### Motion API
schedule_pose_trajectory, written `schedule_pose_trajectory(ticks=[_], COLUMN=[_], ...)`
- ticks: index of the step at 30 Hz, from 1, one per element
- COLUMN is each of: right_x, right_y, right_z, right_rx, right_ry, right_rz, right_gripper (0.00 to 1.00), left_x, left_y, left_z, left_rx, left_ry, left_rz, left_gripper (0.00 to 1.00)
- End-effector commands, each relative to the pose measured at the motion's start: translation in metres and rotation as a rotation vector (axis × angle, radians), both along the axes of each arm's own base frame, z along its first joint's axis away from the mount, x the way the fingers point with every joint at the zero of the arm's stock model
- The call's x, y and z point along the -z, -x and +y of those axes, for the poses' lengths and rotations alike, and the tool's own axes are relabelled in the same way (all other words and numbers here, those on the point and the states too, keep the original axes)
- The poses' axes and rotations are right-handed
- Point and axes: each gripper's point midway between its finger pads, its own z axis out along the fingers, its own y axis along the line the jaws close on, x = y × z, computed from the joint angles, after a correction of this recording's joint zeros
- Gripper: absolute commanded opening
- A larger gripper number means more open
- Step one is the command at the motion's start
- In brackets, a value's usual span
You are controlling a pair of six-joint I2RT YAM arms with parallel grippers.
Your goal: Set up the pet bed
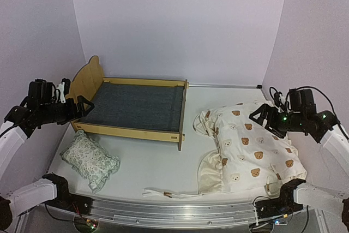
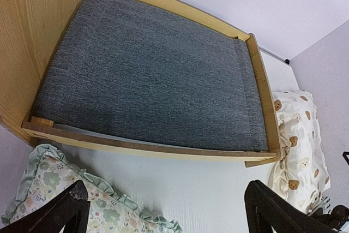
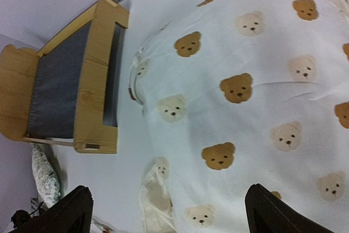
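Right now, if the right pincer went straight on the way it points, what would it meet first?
Probably the cream bear-print ruffled fabric cover, which fills the view ahead of the open right pincer; the depth is unclear.

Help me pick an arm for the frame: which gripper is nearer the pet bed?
Left. The left gripper hovers open right beside the headboard of the pet bed; the right gripper hangs over the bear-print cover, beyond the footboard.
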Motion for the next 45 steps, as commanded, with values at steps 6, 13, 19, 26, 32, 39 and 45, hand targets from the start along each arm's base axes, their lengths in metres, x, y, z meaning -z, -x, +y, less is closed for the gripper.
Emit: schedule_pose_trajectory(ticks=[6,13,19,26,32,39,45], right_x=[0.036,0.068,0.106,0.136,0.166,0.196,0.172], right_y=[0.049,0.075,0.098,0.113,0.099,0.086,0.054], right_z=[-0.066,-0.067,-0.066,-0.065,-0.053,-0.043,-0.032], right_rx=[0.3,0.352,0.459,0.5,0.476,0.446,0.335], right_ry=[0.185,0.195,0.124,0.138,0.097,0.074,0.091], right_rz=[0.193,0.446,0.578,0.635,0.639,0.63,0.523], right_gripper=[0.98,0.98,0.98,0.98,0.98,0.84,0.09], left_x=[-0.064,-0.119,-0.117,-0.115,-0.099,-0.075,-0.06], left_y=[-0.011,-0.019,-0.024,-0.034,-0.04,-0.041,-0.036], left_z=[-0.003,-0.017,-0.047,-0.093,-0.136,-0.181,-0.225], left_rx=[0.016,0.102,0.239,0.309,0.349,0.402,0.48], left_ry=[0.011,0.026,0.139,0.16,0.114,0.045,0.001], left_rz=[-0.084,-0.218,-0.179,-0.162,-0.136,-0.096,-0.085], left_gripper=[0.93,0.99,1.0,1.0,1.0,0.98,0.93])
